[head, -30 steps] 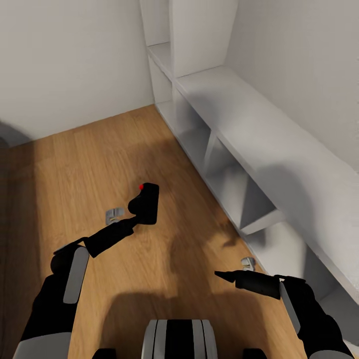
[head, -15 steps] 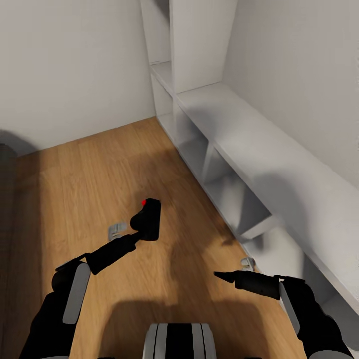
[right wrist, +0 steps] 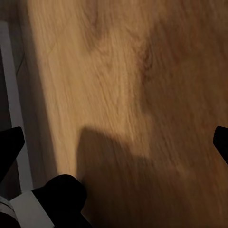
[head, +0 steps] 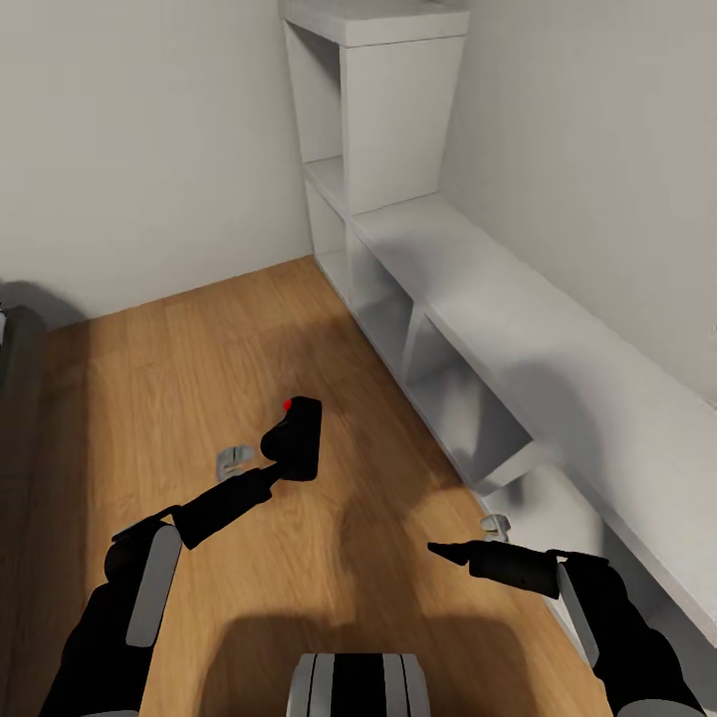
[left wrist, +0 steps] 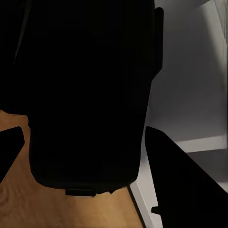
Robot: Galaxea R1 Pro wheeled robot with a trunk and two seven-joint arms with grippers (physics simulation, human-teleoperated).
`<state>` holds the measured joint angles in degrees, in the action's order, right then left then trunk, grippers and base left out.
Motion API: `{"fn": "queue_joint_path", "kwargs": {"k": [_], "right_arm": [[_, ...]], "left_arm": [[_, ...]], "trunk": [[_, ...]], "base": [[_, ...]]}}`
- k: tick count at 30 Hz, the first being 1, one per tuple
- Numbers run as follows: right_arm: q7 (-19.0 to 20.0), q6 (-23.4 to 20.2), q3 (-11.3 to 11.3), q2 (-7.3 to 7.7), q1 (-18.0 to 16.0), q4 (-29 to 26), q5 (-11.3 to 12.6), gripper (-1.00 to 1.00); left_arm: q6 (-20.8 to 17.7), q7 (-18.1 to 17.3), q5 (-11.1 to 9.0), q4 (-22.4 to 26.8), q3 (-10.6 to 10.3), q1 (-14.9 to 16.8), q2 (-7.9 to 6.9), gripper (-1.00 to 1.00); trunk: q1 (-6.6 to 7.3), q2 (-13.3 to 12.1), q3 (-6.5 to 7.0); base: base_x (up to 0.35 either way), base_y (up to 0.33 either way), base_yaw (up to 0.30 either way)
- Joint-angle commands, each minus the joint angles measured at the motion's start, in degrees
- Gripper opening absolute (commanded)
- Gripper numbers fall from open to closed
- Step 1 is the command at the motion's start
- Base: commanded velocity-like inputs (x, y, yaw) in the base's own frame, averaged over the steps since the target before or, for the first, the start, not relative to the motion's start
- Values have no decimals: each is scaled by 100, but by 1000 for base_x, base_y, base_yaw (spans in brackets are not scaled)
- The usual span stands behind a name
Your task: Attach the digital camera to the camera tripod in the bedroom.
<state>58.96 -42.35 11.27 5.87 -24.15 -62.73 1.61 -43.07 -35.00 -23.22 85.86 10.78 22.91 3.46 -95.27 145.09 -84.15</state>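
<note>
The digital camera, a small black box with a red button on top, hangs above the wood floor with my left gripper shut on it. In the left wrist view the digital camera's dark body sits between the two fingers of the left gripper. My right gripper hovers low near the shelf unit; in the right wrist view the right gripper is open, with bare floor between its fingertips. The camera tripod is out of view.
A white shelf unit with open compartments runs along the right wall and ends in a taller cabinet at the corner. A white wall closes the far side. A dark object shows at the left edge. Wood floor lies ahead.
The whole picture has slid downward, so the camera view has moved; the tall cabinet's top now shows. Both arms keep their pose and the digital camera stays held.
</note>
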Motion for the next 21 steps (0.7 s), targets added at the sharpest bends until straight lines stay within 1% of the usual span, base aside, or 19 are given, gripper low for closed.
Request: {"fn": "queue_joint_path", "kwargs": {"k": [1, 21], "right_arm": [[11, -43, 4, -2, -2, 0, 15, 100], [11, -37, -1, -26, -2, 14, 20, 100]], "left_arm": [[-34, -24, -7, 1, 15, 3, 6, -100], [-34, -48, -7, 1, 20, 3, 6, -100]], "trunk": [[3, 0, 19], [55, -27, 463]], "base": [[0, 0, 0], [0, 0, 0]]}}
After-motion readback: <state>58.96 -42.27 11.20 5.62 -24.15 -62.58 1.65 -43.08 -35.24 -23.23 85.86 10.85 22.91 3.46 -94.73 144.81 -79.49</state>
